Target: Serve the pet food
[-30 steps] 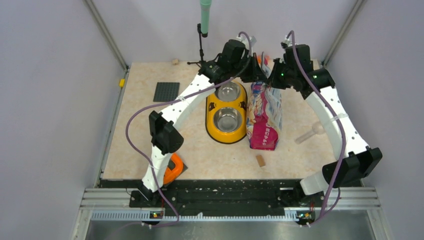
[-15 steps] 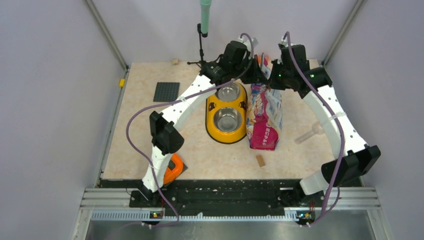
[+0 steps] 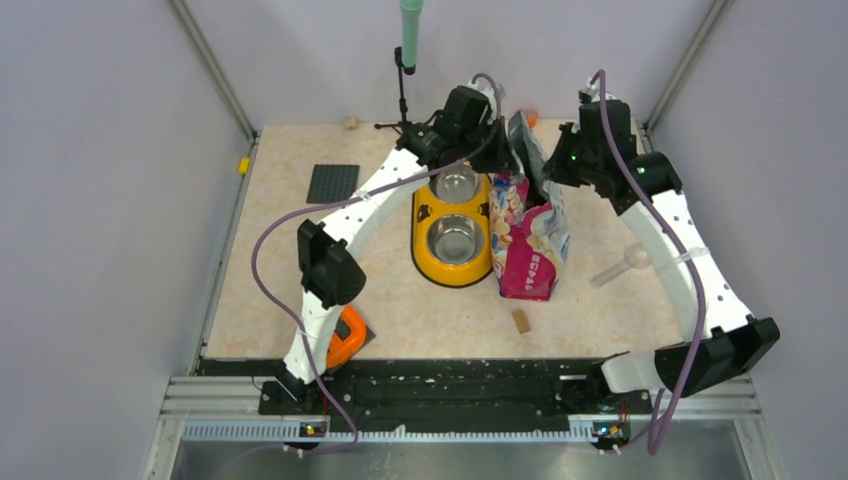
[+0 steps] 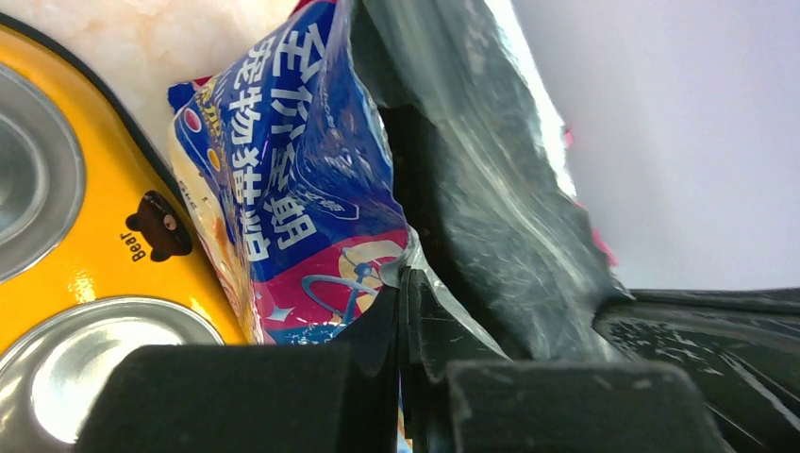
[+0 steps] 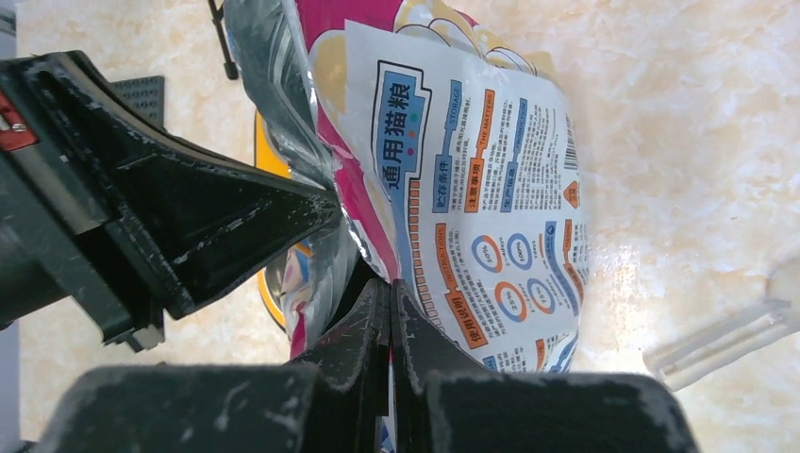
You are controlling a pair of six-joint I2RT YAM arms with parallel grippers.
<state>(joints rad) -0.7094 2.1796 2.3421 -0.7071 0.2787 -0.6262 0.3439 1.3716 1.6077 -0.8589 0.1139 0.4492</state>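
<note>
1. Jaws of the left gripper (image 4: 406, 288) are pressed together on one lip of the pet food bag (image 4: 302, 189); the silvery inner foil rises just beyond the fingertips
2. The right gripper (image 5: 390, 293) is likewise clamped flat on the bag's opposite lip, with the printed back panel spreading away ahead of its fingers
3. From above, the two grippers (image 3: 508, 158) (image 3: 545, 178) face each other across the bag's mouth, which gapes between them; the bag (image 3: 530, 240) hangs down from both grips, and its magenta bottom end lies on the table (image 3: 300, 250) on the side nearer the arm bases
4. The kibble itself is out of sight; only the packaging shows
5. A yellow double feeder (image 3: 420, 230) sits just beside the bag, on the outer side of the left jaws, and the bag's blue face is touching its rim in the left wrist view
6. Both steel bowls (image 3: 457, 183) (image 3: 456, 238) sit in the feeder
7. A clear scoop (image 3: 625, 265) lies on the table well out to the outer side of the right jaws, apart from the bag
</note>
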